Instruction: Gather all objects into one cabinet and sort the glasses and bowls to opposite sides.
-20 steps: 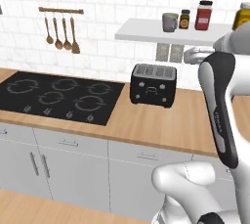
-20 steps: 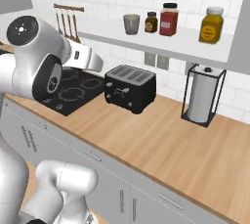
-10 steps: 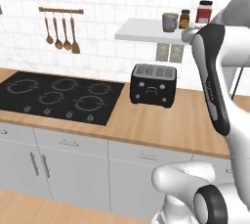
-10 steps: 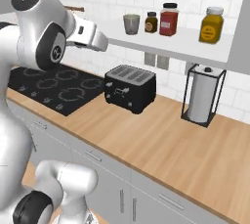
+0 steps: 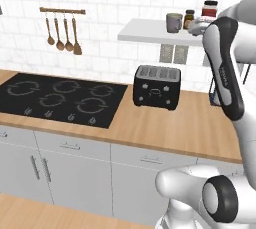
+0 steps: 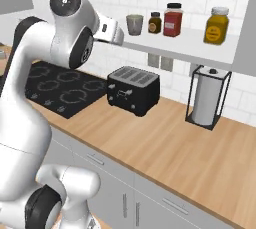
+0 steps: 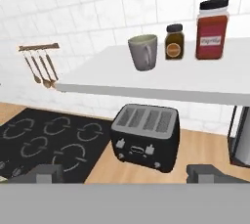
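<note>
White tile backs a wooden tabletop (image 5: pixel 190 123) carrying a black cooktop (image 5: pixel 60 98), a black toaster (image 7: pixel 144 136) and a paper-towel roll (image 6: pixel 206 98) in a wire stand. Above hangs a white shelf (image 7: pixel 161 78). On it stand a grey-green cup (image 7: pixel 143 52), a small dark jar (image 7: pixel 174 41), a red jar (image 7: pixel 212 23) and a yellow jar (image 6: pixel 216 25); their labels are too blurred to read. Facing the shelf, the tool (image 7: pixel 124 173) has its fingers spread wide, released and empty.

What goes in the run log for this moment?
fingers: open, holding nothing | facing: cup on shelf | toaster: on counter below
</note>
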Controlling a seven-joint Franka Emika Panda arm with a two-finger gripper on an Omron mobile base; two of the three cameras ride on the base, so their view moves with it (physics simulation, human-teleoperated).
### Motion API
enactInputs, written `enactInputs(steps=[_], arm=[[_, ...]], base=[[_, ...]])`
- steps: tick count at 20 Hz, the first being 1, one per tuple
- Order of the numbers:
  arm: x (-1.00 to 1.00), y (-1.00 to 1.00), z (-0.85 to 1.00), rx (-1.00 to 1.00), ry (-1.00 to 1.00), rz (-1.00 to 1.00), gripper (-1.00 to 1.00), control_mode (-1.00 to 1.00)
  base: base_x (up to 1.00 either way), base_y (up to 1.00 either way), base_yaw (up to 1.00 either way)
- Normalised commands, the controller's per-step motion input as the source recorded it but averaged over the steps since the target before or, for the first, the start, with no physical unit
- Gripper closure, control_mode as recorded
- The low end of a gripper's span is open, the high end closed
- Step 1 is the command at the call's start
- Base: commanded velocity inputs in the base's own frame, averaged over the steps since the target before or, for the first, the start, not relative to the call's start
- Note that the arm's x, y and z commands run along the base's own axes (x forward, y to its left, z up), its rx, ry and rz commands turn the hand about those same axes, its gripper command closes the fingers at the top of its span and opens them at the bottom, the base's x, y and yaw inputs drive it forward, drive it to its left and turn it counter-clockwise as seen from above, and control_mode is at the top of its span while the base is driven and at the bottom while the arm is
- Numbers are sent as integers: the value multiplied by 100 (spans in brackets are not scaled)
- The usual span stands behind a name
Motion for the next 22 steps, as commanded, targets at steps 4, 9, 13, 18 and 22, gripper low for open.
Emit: enactInputs(steps=[4,9,13,18,22], arm=[[9,-5,-2,-3,-27,20,-100,-100],[78,7,4,-3,-5,2,-100,-100],[61,6,42,-1,19,-6,-100,-100],[-16,-2,59,0,13,0,-100,-100],[-32,-1,7,-1,0,7,-100,-100]], base=[[0,0,0],[0,0,0],[0,0,0],[0,0,0],[0,0,0]])
